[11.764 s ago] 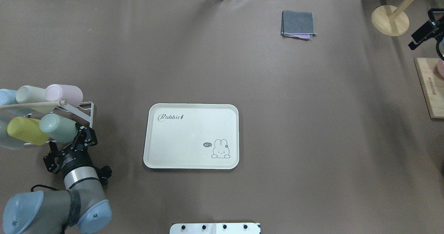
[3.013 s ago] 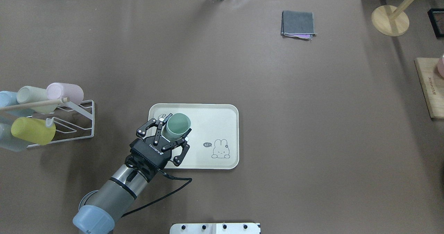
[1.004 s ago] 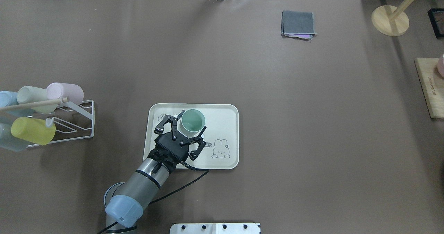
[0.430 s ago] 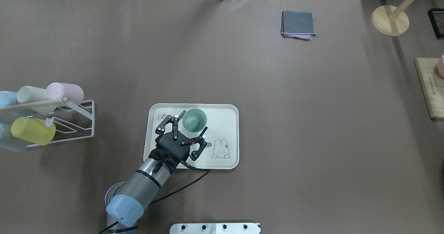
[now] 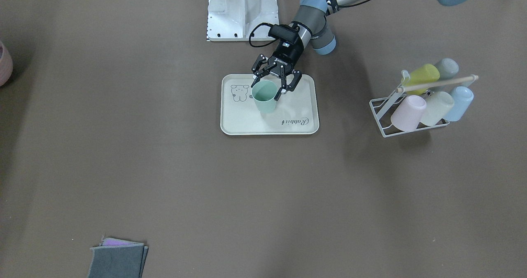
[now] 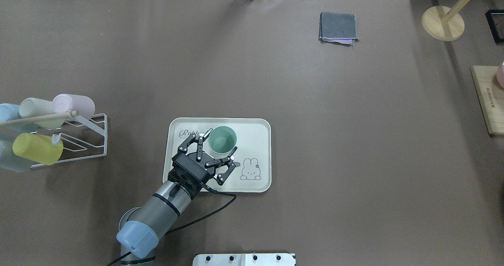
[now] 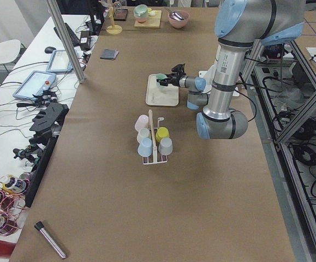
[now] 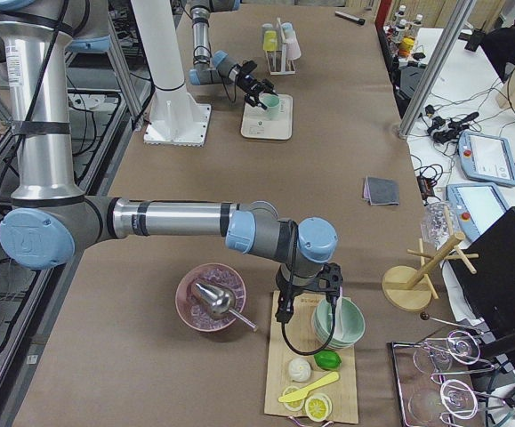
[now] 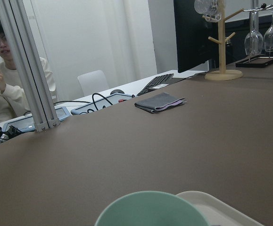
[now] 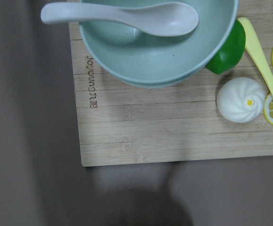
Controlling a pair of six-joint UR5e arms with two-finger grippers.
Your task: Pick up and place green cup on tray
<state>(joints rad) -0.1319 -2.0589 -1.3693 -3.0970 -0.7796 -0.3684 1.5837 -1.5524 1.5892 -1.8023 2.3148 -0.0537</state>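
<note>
The left fingers (image 6: 202,137) stand spread apart, flanking the upright green cup (image 6: 222,139) on the tray (image 6: 258,129).

"Rabbit" in script on the tray (image 6: 260,130), "hi~" bubble beside its drawing, engraved brand on wooden board (image 10: 174,127) reads "Joyoung"

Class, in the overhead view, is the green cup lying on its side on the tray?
No, the green cup stands upright on the tray, mouth up.
</note>
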